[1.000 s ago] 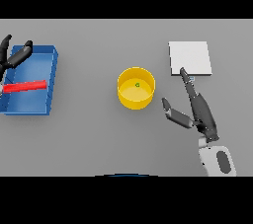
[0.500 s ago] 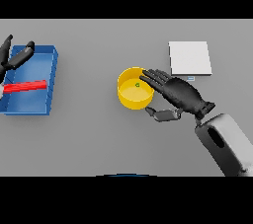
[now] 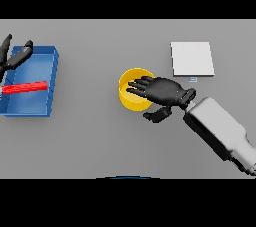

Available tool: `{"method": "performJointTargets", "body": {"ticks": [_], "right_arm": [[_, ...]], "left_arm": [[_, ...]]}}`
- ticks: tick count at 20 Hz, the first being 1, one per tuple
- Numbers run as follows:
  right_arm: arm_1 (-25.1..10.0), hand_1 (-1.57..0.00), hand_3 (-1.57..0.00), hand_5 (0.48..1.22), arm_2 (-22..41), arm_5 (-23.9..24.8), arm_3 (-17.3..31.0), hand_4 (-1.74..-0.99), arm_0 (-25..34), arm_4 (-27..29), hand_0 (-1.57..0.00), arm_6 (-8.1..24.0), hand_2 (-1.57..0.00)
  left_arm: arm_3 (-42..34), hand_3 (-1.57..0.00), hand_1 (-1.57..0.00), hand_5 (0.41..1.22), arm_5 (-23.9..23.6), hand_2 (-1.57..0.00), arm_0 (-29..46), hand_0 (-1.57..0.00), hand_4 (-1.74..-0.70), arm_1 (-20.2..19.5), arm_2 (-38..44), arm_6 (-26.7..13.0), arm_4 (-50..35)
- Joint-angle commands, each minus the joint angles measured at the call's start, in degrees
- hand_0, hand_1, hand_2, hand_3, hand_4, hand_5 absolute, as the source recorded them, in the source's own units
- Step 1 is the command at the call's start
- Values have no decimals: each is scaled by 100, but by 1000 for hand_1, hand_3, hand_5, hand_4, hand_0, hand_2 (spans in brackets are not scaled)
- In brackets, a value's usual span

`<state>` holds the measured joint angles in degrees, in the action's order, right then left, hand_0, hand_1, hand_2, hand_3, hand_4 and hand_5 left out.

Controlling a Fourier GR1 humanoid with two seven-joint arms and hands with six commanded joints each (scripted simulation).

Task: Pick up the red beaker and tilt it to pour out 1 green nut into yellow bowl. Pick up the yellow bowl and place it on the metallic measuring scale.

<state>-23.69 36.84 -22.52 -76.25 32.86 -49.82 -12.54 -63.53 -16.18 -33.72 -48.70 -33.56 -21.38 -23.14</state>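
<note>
The round yellow plastic bowl stands on the grey table near the middle, and the robot's dark right hand lies over its right half, fingers straight and spread toward the left, thumb hanging below just off the bowl's lower right rim. Nothing is clasped: the hand looks poised above the bowl rather than closed round its wall, though whether the fingers touch the rim cannot be told from this view. The flat square metallic measuring scale sits up and to the right of the bowl, apart from it, on the right arm's own side, so the carry would run back along that arm's reach. The right hand is much the nearer to both. The dark left hand shows at the far left edge, fingers loosely extended over the blue rectangular tray, in which the long red beaker lies on its side, pointing left to right.
</note>
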Motion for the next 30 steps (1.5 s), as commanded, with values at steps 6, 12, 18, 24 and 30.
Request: {"method": "performJointTargets", "body": {"ticks": [6,12,18,24,30], "right_arm": [[175,1,1,714,380,-194,705,-1259,509,-307,1,-45,1],[358,1,1,753,485,-480,1098,-1297,783,-318,1,20,1],[460,-473,-262,943,455,-650,1124,-1420,757,-266,-544,143,-310],[316,-1283,-941,1148,496,-569,1023,-1640,679,-189,-1302,-130,-1164],[341,-1496,-1254,1202,414,-379,1100,-1714,743,-187,-1500,-82,-1309]], "left_arm": [[13,1,1,688,14,1,63,1,-723,-35,25,80,-14],[-59,1,1,688,53,1,82,1,-718,-103,86,83,-96],[-142,1,1,692,22,1,145,1,-716,-114,75,98,-107],[-129,1,1,699,30,1,197,1,-725,-180,122,221,-113],[-97,1,1,695,88,1,128,1,-719,-184,93,154,-90]]}}
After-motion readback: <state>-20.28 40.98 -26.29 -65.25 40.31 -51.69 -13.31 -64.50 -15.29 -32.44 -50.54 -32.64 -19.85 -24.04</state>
